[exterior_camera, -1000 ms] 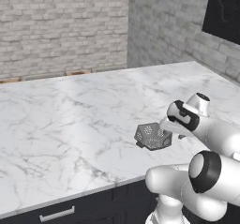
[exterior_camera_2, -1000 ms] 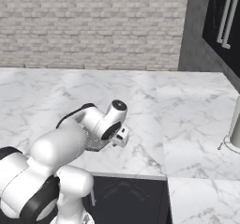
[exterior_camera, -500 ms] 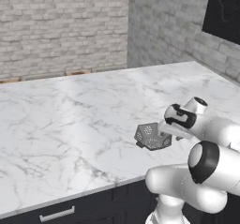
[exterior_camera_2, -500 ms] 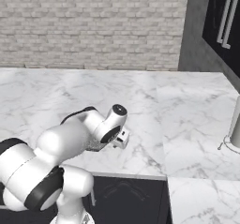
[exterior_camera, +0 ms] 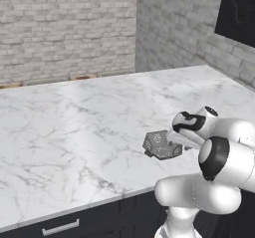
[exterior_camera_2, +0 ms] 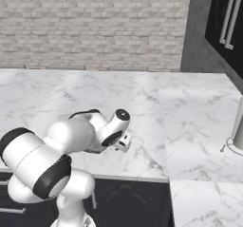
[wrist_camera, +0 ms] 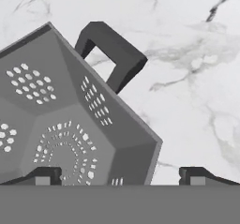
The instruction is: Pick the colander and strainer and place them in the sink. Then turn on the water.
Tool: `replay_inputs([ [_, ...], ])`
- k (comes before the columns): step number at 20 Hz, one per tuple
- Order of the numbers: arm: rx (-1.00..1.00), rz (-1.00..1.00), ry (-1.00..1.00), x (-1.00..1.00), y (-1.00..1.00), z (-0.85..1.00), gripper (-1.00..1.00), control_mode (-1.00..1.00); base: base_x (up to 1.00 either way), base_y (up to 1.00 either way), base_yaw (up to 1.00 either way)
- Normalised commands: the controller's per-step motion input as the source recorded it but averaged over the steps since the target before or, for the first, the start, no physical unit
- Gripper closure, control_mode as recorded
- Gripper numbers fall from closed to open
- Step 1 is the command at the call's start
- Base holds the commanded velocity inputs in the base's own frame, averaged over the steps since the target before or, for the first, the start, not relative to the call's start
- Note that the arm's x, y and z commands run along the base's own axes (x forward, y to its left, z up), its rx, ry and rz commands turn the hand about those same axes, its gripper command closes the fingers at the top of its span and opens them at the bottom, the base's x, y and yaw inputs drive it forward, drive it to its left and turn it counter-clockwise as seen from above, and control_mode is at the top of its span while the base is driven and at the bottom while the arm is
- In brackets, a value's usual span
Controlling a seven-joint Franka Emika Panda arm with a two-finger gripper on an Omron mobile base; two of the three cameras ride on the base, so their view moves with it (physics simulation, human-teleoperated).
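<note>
On the white marble counter [exterior_camera: 74,127], near its front edge, the dark-grey faceted colander [exterior_camera: 161,145] sat upright with a squared loop handle on its rim. Just over it hovered the gripper [wrist_camera: 119,175], jaws spread wide, one fingertip [wrist_camera: 44,175] above the perforated bowl and the other above bare marble beside its rim, gripping nothing.

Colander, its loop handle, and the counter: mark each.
Colander [wrist_camera: 70,124], hand view, on its perforated inner wall.
Loop handle [wrist_camera: 115,47], hand view, on the dark bar.
Counter [exterior_camera: 74,127], left base view, on bare marble.
</note>
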Motion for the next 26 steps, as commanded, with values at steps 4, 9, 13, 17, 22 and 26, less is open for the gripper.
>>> replay_inputs([
  [4,0.03,0.0,0.0,0.16,0.0,-0.18,-1.0,-1.0,0.0,0.0,0.0],
  [9,0.04,0.0,0.0,0.14,0.02,-0.24,1.0,-1.0,0.0,0.0,0.0],
  [13,0.06,0.0,0.0,0.11,0.0,-0.23,1.0,-1.0,0.0,0.0,0.0],
  [17,0.05,0.0,0.0,0.07,0.0,-0.15,1.0,-1.0,0.0,0.0,0.0],
  [22,0.04,-0.01,-0.04,-0.04,-0.05,0.03,1.0,-1.0,0.0,0.0,0.0],
  [26,0.02,-0.05,-0.09,-0.21,-0.07,0.29,1.0,-1.0,0.0,0.0,0.0],
])
